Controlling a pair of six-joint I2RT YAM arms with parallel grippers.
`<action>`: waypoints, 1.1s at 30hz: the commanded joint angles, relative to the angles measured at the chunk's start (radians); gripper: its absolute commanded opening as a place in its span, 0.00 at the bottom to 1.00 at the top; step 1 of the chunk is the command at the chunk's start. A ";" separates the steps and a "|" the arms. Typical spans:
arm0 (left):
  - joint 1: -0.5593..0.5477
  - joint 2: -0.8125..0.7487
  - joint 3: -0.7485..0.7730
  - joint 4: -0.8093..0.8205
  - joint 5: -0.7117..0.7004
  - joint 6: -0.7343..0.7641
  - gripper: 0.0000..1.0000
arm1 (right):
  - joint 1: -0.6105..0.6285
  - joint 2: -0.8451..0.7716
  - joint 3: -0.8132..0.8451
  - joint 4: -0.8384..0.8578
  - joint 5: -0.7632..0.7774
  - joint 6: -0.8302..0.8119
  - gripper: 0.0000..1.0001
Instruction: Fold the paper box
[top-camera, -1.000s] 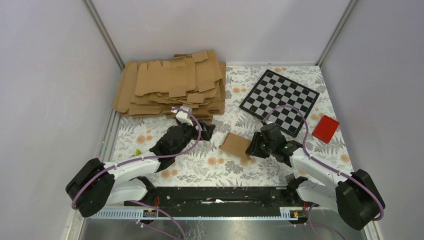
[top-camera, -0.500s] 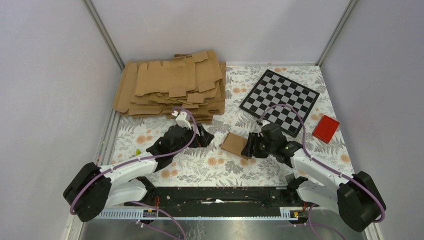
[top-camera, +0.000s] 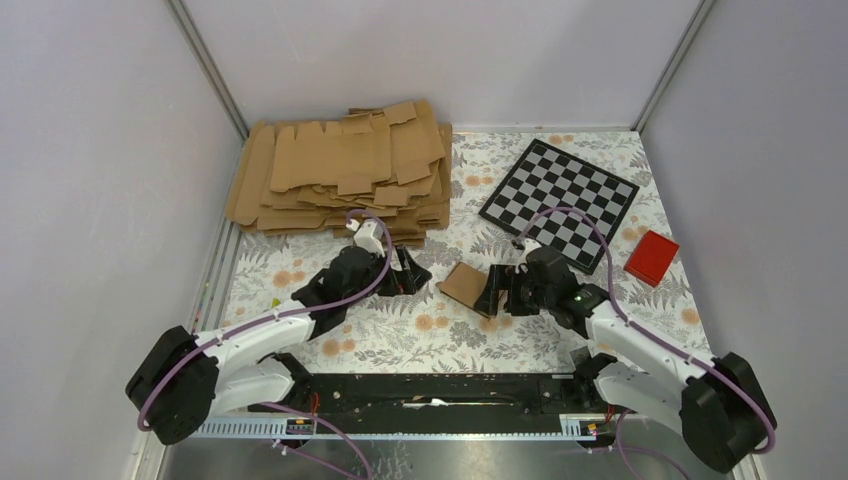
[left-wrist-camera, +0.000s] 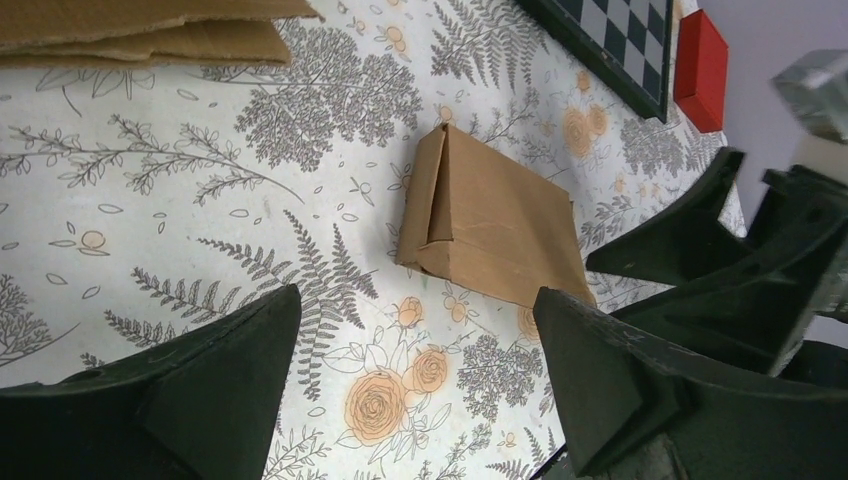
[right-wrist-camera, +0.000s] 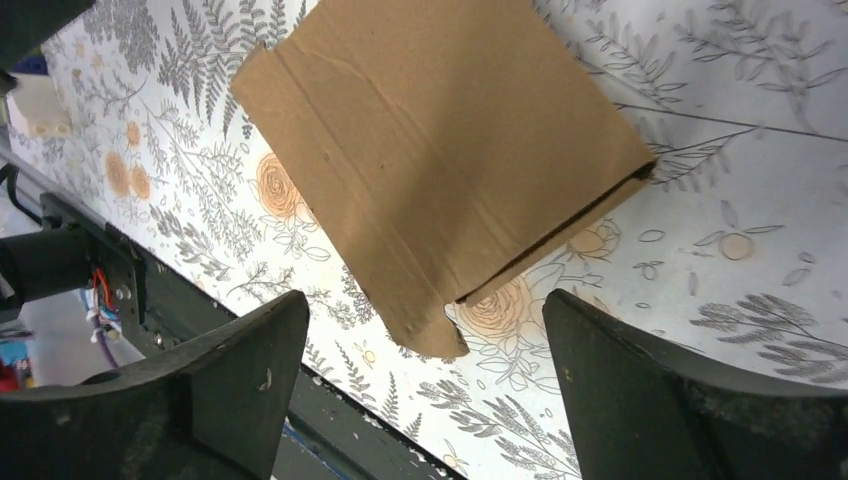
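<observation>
Flat on the floral-print counter (top-camera: 450, 340), near its middle: creased, matte brown kraft paper box (top-camera: 465, 284), rectangular. Either side, left tool (left-wrist-camera: 415, 310) and right tool (right-wrist-camera: 425, 310), black wedge-shaped, both spread.

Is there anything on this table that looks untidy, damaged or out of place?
The stack of flat cardboard sheets at the far left is untidy: sheets lie at different angles, with edges sticking out. The paper box, nearer the middle, is mostly folded up into a shallow box. Nothing looks spilled or torn.
</observation>
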 joint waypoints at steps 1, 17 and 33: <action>-0.001 0.027 0.039 -0.007 0.005 -0.028 0.94 | 0.002 -0.107 0.007 -0.083 0.127 -0.003 0.96; -0.004 0.073 0.038 -0.006 0.007 -0.051 0.94 | 0.003 -0.036 0.242 -0.184 0.328 -0.136 0.94; -0.087 0.097 -0.018 0.056 0.042 -0.128 0.93 | 0.002 0.331 0.277 -0.096 0.142 -0.175 0.86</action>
